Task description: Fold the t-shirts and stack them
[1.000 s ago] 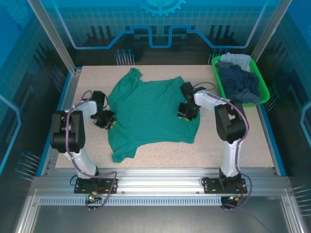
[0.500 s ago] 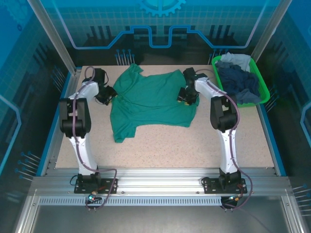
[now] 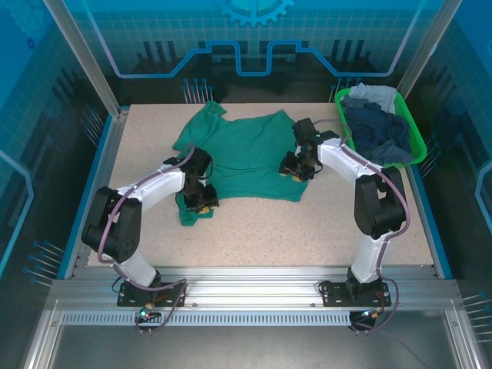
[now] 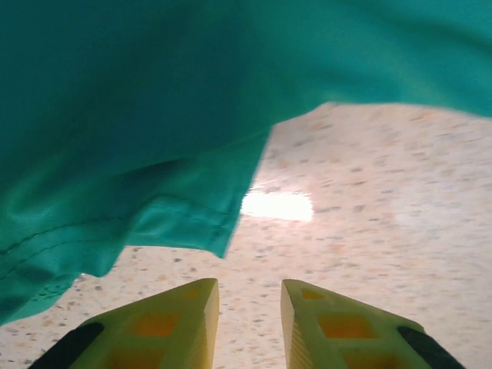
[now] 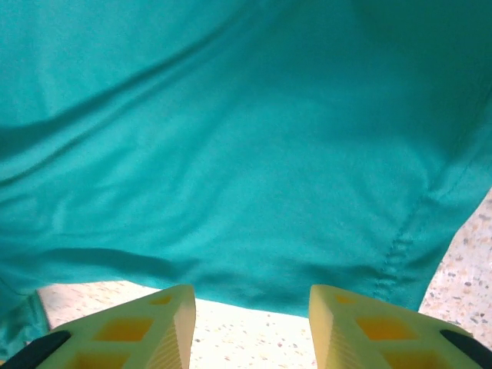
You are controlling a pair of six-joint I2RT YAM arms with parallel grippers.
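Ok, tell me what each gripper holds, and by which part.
Nothing: left gripper and right gripper are both open, fingers empty, near the teal t-shirt's edge.

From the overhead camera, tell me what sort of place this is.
Probably a robot lab work cell: speckled table fenced by aluminium rails, blue printed panels around it, two arms bolted at its edge.

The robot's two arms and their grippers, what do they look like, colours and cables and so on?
The left arm and right arm are built alike: white links, bulky black joint housings, black bases, and a purplish-grey cable looping along each. The left gripper and right gripper have yellow wedge-shaped fingers with square recesses and black roots.
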